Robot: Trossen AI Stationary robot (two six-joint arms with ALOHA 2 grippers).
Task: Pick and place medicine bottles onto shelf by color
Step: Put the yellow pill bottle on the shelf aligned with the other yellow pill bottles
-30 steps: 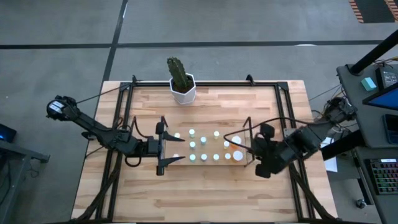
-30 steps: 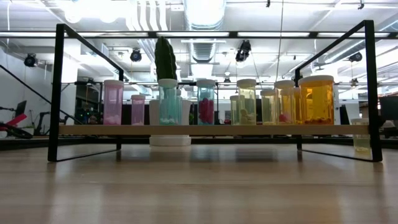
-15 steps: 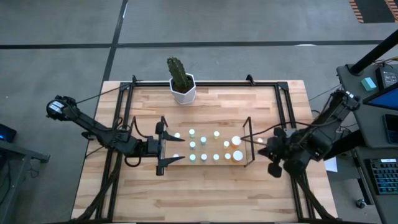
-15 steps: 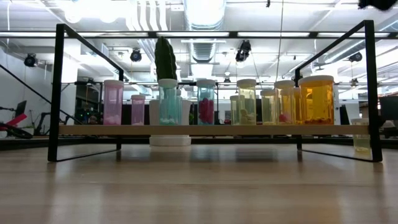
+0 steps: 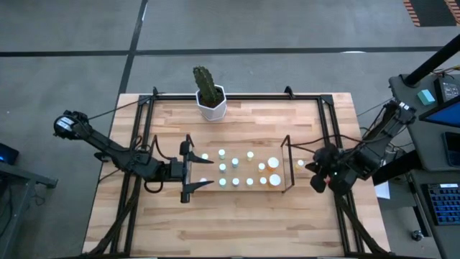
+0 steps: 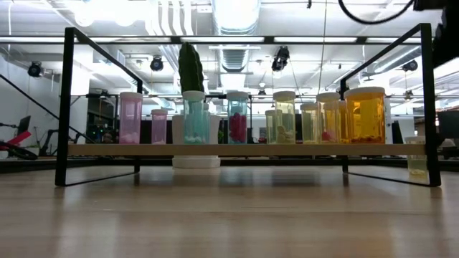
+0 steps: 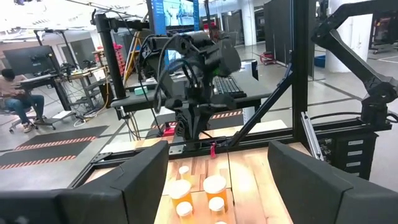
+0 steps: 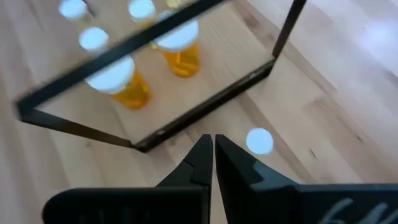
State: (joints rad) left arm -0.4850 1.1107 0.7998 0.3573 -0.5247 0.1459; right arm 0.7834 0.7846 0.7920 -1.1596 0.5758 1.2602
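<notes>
Right pincer (image 5: 314, 177) pressed together, empty, now drawn back off the thin dark wire shelf (image 5: 286, 141) | one small pale white-capped medicine bottle (image 5: 300, 164) sits on the wooden desk (image 5: 244, 223) just outside it, unplaced | left pincer (image 5: 188, 173) spread, waiting at the shelf's other end.

Rear medicine bottles (image 6: 271, 126) half hidden behind front ones, shelf (image 8: 186, 118) frame motion-blurred, pill contents too small to tell

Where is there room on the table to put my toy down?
The wooden table is bare in front, between the shelf and the near edge, and at the back on either side of the cactus pot. The shelf is crowded with medicine bottles, with the left gripper and right gripper at its ends.
</notes>
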